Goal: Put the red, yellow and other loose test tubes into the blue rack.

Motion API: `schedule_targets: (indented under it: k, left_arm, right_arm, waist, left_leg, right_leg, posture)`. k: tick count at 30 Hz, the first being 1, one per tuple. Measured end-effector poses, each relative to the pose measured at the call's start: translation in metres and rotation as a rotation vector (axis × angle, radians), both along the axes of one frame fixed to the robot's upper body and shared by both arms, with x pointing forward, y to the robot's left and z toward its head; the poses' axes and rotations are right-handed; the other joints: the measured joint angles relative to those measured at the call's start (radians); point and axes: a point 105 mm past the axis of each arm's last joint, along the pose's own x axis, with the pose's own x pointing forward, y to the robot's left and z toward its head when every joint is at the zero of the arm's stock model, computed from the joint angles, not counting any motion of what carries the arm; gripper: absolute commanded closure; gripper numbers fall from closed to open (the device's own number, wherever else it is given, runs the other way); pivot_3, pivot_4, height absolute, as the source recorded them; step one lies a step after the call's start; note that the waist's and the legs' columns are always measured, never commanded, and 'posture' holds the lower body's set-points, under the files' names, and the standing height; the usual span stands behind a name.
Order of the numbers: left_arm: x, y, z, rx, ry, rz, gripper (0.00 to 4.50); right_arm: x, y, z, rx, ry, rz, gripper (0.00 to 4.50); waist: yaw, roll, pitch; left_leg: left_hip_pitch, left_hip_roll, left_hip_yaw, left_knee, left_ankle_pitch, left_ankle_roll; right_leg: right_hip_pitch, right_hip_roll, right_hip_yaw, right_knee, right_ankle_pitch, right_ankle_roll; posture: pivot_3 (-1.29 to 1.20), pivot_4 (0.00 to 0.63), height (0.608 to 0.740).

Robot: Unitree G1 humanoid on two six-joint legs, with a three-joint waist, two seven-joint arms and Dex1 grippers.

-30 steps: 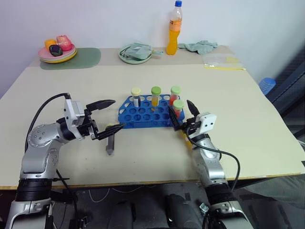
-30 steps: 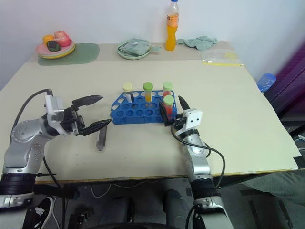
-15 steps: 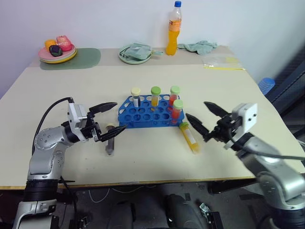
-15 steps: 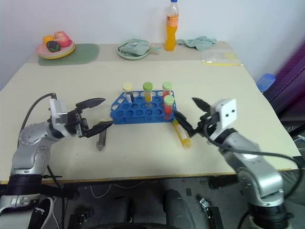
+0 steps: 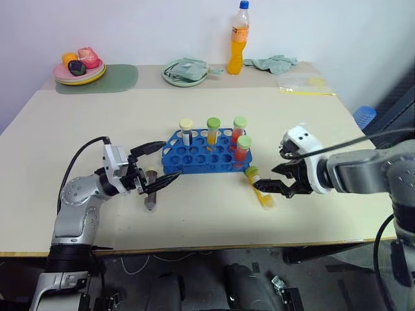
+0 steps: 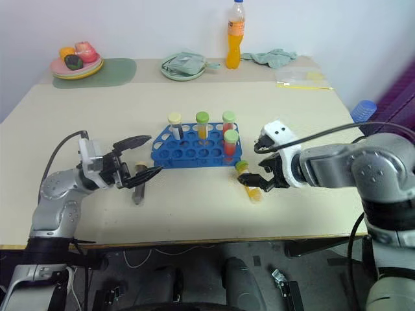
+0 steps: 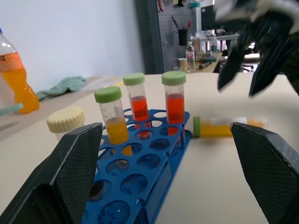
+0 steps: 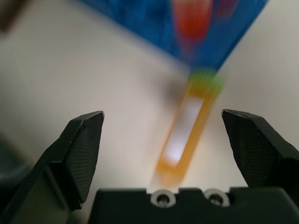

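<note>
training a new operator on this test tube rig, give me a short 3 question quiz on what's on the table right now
1. True or false: four tubes stand upright in the blue rack.
2. Which loose tube lies just below the right gripper?
A. the yellow tube with a green cap
B. a red tube with a white cap
C. a blue tube with no cap
3. Fill in: the dark tube lies on the table beside the ____ gripper.

Key:
1. True: one cream-capped, three green-capped.
2. A. It lies flat by the rack's near right corner; the fingers are open over it.
3. Left; its fingers are open too.
</note>
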Motion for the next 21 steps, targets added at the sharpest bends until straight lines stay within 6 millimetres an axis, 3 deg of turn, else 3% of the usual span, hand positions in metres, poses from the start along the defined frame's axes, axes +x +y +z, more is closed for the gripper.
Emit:
schedule_targets:
  k: [3, 8, 11, 17, 21]
  left_arm:
    - [-0.002, 0.0, -0.001, -0.001, -0.001, 0.012, 0.0]
    - [-0.003, -0.002, -0.002, -0.009, -0.002, 0.021, 0.0]
    - [-0.003, -0.002, -0.001, -0.012, -0.005, 0.03, 0.0]
    - [-0.003, -0.002, 0.0, -0.013, -0.01, 0.037, 0.0]
    - [-0.003, -0.002, -0.001, -0.019, -0.007, 0.046, 0.0]
  right_arm:
    - [0.012, -0.004, -0.011, -0.018, 0.062, -0.095, 0.05]
    - [0.033, 0.014, -0.011, -0.022, 0.06, -0.178, 0.05]
    - [0.038, 0.014, -0.013, -0.037, 0.071, -0.23, 0.05]
    - [0.032, 0.021, -0.015, -0.044, 0.086, -0.259, 0.05]
    - [0.022, 0.019, -0.028, -0.061, 0.13, -0.282, 0.05]
  waist:
    - [-0.003, 0.0, 0.0]
    - [-0.008, 0.0, 0.0]
    - [-0.002, 0.0, 0.0]
    - [-0.002, 0.0, 0.0]
    - [-0.002, 0.0, 0.0]
  left_leg:
    - [-0.002, 0.0, 0.0, 0.0, 0.0, 0.0]
    - [-0.002, 0.001, -0.001, 0.0, 0.0, 0.0]
    - [-0.004, 0.001, -0.001, 0.0, 0.0, 0.0]
    - [-0.007, 0.001, -0.001, 0.001, 0.0, 0.0]
    - [-0.007, 0.001, -0.002, 0.001, 0.0, 0.0]
  right_leg:
    - [-0.002, 0.0, 0.0, 0.0, 0.0, 0.0]
    - [-0.002, 0.002, 0.0, 0.001, 0.0, 0.001]
    - [-0.003, 0.001, 0.0, 0.0, 0.0, 0.001]
    - [-0.004, 0.001, -0.001, -0.001, 0.0, 0.001]
    - [-0.004, 0.001, -0.001, -0.001, 0.0, 0.001]
  posture:
    - [0.0, 0.15, 0.74]
    - [0.0, 0.15, 0.74]
    - [0.0, 0.15, 0.74]
    - [0.0, 0.15, 0.74]
    - [0.0, 0.15, 0.74]
